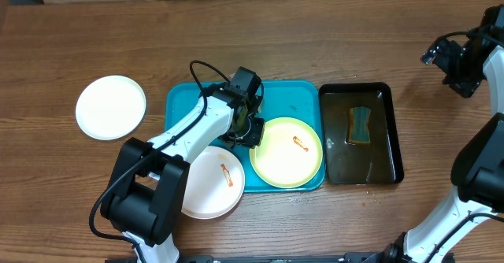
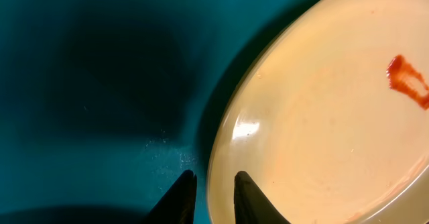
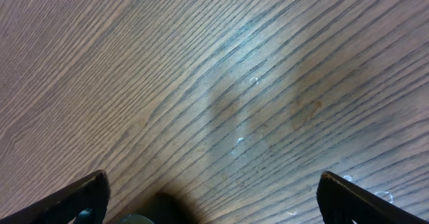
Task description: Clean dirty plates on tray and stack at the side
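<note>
Yellow plate (image 2: 322, 130) on tray (image 2: 100, 83) | left gripper (image 2: 214, 175) astride its rim (narrow gap, grip unclear) | right gripper (image 3: 213, 177) spread wide, empty, well apart.

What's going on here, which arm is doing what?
Left gripper is down on the blue tray, jaws nearly closed astride the rim of the yellow plate, which carries a red smear; whether it grips is unclear. A smeared white plate lies half off the tray's near edge; another white plate sits on the table to the left. Right gripper hangs open over the table, away from the sponge in the black tray.
</note>
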Robot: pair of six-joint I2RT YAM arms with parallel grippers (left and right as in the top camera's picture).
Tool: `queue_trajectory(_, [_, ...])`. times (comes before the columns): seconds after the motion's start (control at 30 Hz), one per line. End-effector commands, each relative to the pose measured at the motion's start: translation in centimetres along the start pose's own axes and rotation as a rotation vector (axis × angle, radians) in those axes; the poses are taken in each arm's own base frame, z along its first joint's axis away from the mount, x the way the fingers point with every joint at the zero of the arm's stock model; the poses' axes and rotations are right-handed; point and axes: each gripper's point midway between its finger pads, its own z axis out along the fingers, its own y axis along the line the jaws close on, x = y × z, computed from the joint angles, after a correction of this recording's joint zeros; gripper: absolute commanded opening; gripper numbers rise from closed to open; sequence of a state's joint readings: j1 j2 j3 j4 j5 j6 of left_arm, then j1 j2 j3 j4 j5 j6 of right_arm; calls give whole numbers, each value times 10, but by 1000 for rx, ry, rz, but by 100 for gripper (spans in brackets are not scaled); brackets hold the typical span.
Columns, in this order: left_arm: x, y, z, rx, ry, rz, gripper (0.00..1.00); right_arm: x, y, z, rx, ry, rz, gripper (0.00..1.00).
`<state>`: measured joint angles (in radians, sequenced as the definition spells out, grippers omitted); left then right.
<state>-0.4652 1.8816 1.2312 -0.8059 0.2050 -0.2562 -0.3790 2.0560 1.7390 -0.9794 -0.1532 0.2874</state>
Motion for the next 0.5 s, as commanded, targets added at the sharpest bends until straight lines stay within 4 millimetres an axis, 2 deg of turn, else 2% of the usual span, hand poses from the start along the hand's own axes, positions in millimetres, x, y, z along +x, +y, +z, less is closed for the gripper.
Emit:
queue_trajectory(0.0, [6, 0, 7, -4, 22, -12, 22, -9, 8, -18, -21, -49, -6, 100])
queue_trajectory(0.37, [7, -3, 8, -2, 20, -28, 24, -9, 8, -18, -21, -49, -6, 100])
queue_trajectory(0.47, [6, -6, 9, -1, 16, -17, 20, -9, 8, -18, -21, -49, -6, 100])
